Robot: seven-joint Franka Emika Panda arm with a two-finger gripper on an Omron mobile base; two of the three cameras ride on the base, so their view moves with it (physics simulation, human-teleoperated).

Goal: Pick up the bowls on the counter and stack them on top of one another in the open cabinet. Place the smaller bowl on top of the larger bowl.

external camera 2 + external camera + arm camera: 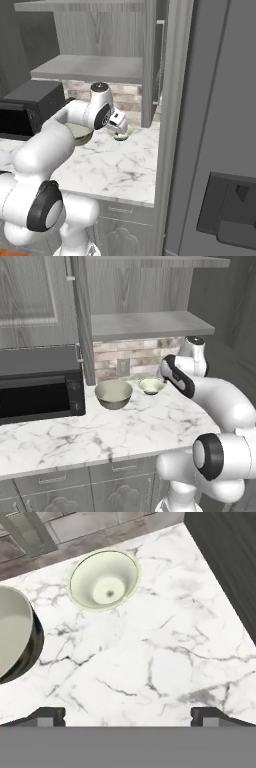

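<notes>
Near the back edge of the white marble counter, grab the small cream-white bowl by its thin, slippery rim; your gripper fingers are wide apart.

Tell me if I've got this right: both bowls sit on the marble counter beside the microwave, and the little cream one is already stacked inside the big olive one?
Not quite. Both bowls do sit on the marble counter beside the microwave, but the little cream bowl is not stacked. It stands apart, next to the big olive bowl, with bare marble between them. The hand view shows the gap plainly.
</notes>
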